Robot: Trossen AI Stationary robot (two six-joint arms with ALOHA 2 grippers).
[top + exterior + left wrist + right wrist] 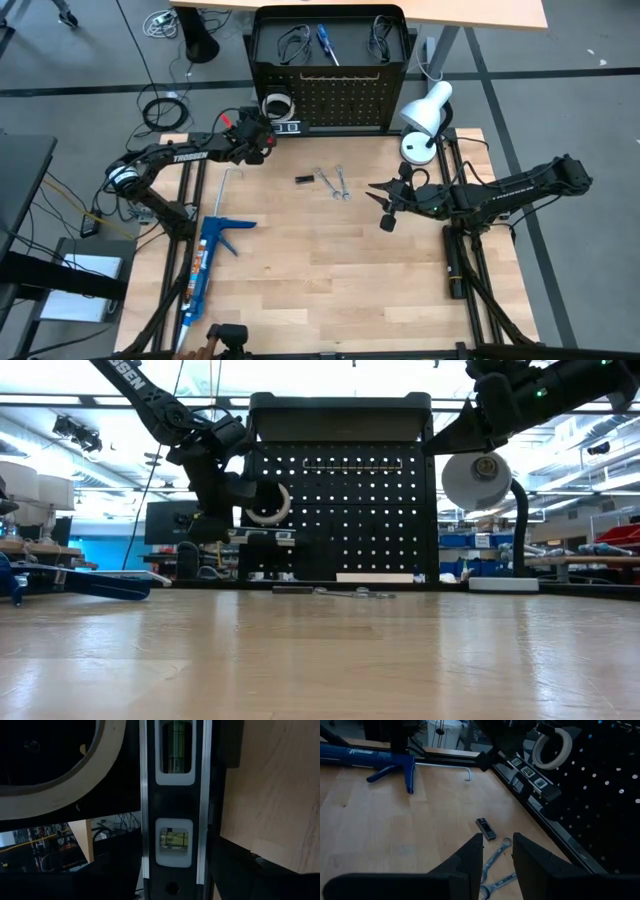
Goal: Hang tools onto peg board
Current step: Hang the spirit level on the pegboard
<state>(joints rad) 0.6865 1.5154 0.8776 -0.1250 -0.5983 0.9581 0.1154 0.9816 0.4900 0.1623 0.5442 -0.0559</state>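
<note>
My left pincer was clamped on the level, right beside the tape ring at the peg board.

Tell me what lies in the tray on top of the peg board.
In the high view, the tray atop the peg board holds a blue-handled screwdriver between two black wire loops. Anything beneath the loops is hidden.

pale smooth wood table, matt black perforated metal peg board
</note>
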